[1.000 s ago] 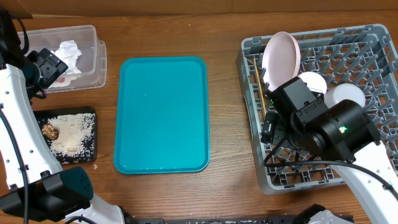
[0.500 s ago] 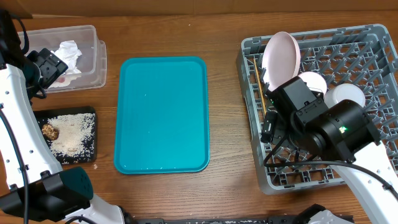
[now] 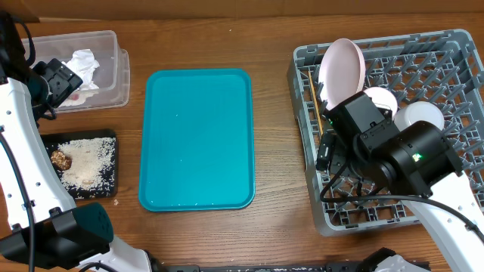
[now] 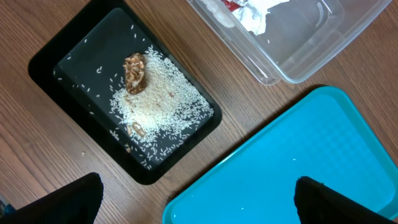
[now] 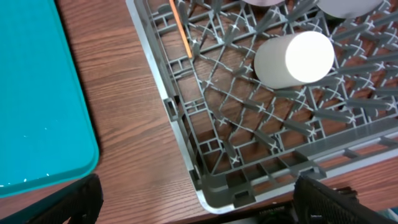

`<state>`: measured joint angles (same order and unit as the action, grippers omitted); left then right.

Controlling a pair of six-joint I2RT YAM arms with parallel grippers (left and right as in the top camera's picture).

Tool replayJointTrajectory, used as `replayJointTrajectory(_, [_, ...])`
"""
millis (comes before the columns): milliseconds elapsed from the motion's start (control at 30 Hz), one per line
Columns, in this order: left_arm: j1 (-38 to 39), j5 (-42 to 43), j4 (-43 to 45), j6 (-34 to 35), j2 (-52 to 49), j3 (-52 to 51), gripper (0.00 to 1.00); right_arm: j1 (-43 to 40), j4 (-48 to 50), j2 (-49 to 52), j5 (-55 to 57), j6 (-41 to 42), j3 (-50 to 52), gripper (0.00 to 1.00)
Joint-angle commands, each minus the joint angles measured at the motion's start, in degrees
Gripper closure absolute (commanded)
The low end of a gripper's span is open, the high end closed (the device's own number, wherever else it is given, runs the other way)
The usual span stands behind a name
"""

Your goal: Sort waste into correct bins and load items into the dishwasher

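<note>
l gripper point(image 4: 199, 205) wide open, nothing betw its fingers. it hangs over the wood where the black tray point(image 4: 43, 59), clear tub point(image 4: 292, 74) and teal tray point(image 4: 298, 162) come close. thin wood gaps betw all three edges, none touching. crumbs point(image 4: 158, 102) are spread in the black tray w/ the brown lump point(image 4: 135, 71) at the pile's edge. a few grains lie near the rim. tissue point(image 3: 83, 64) and a bit of red wrapper point(image 4: 234, 3) are inside the tub.

r gripper point(image 5: 199, 205) also spread open, holding nothing, above the dish rack point(image 3: 412, 38) at its left wall, twd the near corner. a strip of bare wood runs betw that wall and the teal tray's right edge. in the rack: stick point(image 5: 179, 28) lies along the left wall, cup point(image 5: 294, 58) sits among the pegs, pink plate point(image 3: 342, 69) stands on edge at the back left. white bowl point(image 3: 418, 115) and pink bowl point(image 3: 378, 98) are just beside it, partly hidden by the r arm.
</note>
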<state>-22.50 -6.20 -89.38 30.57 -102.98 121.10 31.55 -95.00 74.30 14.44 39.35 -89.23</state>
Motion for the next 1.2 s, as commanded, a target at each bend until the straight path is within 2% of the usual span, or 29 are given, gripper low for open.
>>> replayJointTrajectory(0, [0.1, 0.1, -0.1, 1.0, -0.5, -0.2, 0.0, 0.2, 0.4, -1.7, 1.2, -0.1, 0.0, 0.0])
replayJointTrajectory(367, [0.1, 0.1, -0.1, 1.0, -0.5, -0.2, 0.0, 0.1, 3.1, -6.9, 3.0, -0.1, 0.0, 0.0])
replayJointTrajectory(600, [0.1, 0.1, -0.1, 1.0, -0.5, -0.2, 0.0, -1.5, 8.3, -16.2, 4.0, -0.6, 2.0, 0.0])
replayJointTrajectory(800, [0.1, 0.1, -0.1, 1.0, -0.5, -0.2, 0.0, -6.7, 21.9, -29.5, 3.6, -7.4, 15.9, 0.0])
replayJointTrajectory(1067, [0.1, 0.1, -0.1, 1.0, -0.5, -0.2, 0.0, -12.9, 49.3, -51.9, -1.5, -18.7, 45.5, 0.0])
replayJointTrajectory(1167, [0.1, 0.1, -0.1, 1.0, -0.5, -0.2, 0.0, -16.2, 57.6, -59.6, -5.7, -19.9, 55.5, 0.0])
